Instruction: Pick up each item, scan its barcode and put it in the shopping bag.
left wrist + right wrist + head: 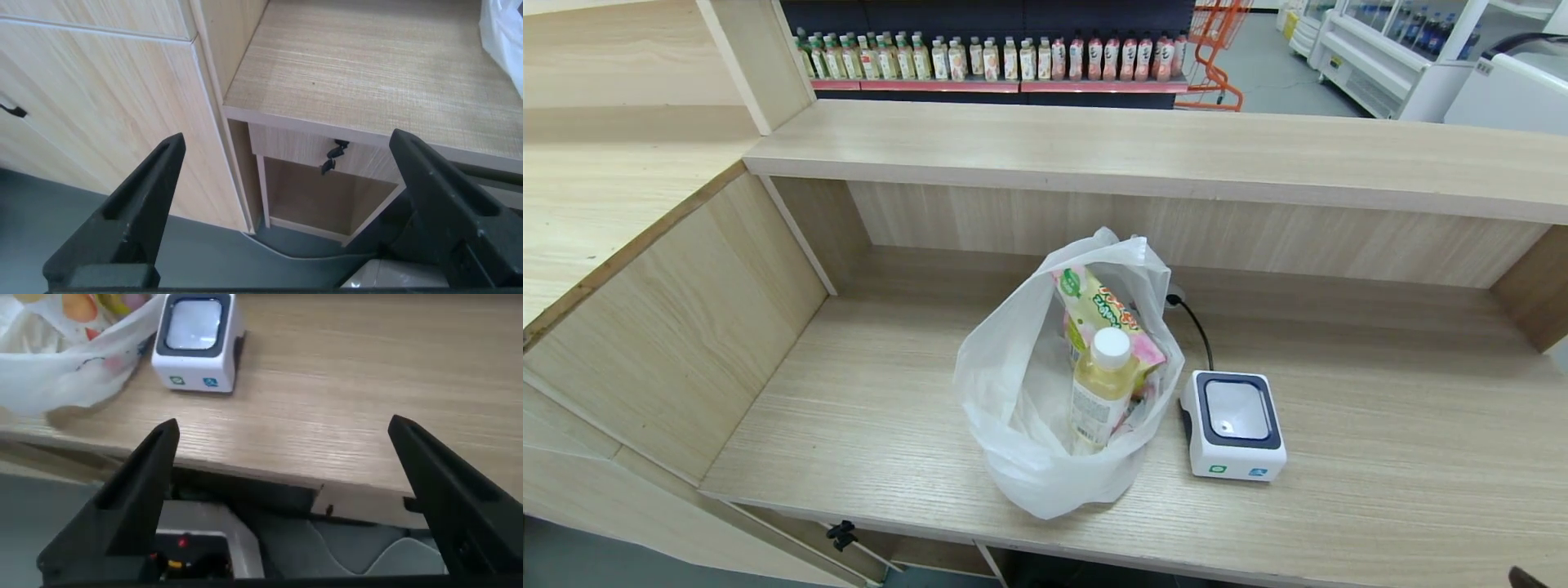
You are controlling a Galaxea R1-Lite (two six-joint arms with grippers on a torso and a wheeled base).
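My left gripper point(288, 143) hangs above counter height, off the near-left corner of the counter point(368, 65). Its fingers are spread wide w/ nothing between them. Past them I see the cupboard front and a small key point(335, 155) in the drawer under the top. My right gripper point(284, 429) sits raised too, just off the near edge and right of centre, fingers equally wide and empty. It faces the scanner point(196, 339) and the edge of the bag point(73, 351). From the head cam, the shopping bag point(1005, 367) stands approx. mid-counter point(1380, 425), thin translucent white plastic w/ its mouth open upward. Inside it is a bottle point(1103, 388), upright, w/ pale yellow drink, a white cap and a label round its body. Behind the bottle, on the far side, is a snack pouch point(1094, 310), pink, green and yellow, leaning on the bag wall. The scanner point(1232, 423), a white box w/ a dark-framed window facing up, sits just right of the bag. Its black cable point(1196, 322) runs to the far wall.
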